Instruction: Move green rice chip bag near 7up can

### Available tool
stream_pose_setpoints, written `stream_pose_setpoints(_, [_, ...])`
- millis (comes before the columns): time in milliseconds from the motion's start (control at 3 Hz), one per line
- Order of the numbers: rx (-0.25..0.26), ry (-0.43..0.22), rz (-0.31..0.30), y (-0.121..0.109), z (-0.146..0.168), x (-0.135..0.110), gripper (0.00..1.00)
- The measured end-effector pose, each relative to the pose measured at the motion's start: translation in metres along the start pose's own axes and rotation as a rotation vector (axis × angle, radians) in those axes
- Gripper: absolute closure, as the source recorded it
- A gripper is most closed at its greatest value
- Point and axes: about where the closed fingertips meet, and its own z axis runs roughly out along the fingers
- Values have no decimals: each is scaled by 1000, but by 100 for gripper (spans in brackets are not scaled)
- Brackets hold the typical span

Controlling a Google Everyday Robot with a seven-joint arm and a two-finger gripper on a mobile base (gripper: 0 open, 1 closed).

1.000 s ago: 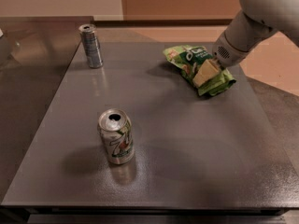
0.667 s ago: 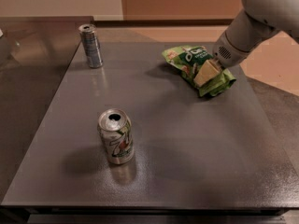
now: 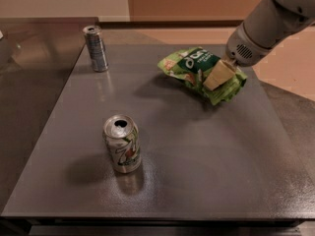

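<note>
Across most of the view, a dark grey speckled table [image 3: 197,181]. From the far right, the white robot arm [image 3: 275,23], ending in the gripper [image 3: 220,74] over the table's far right part, clamped on the green rice chip bag [image 3: 189,65], one beige finger [image 3: 216,77] pressed across its right end.

Against a second ago: bag reaching a little further left, its left end seemingly lifted, with a soft shadow now on the table beneath and to its left. Arm a little higher, both cans where they were.

Bag's long axis left to right, dark green lettered panel facing up, crumpled end toward the near right.

Well apart at the near left, the 7up can [image 3: 123,144], upright. At the far left, a slim silver can [image 3: 96,48], upright.
</note>
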Motion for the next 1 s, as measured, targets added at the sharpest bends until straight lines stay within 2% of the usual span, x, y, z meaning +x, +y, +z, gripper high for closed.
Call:
stream_pose_setpoints(333, [-31,-25,-127,30,-24,-8,100])
stream_pose_setpoints(667, [-72,-38,-211,65,-38,-11,100])
stream_pose_setpoints(1000, [-124,-35,-262,94,-45,-12,100])
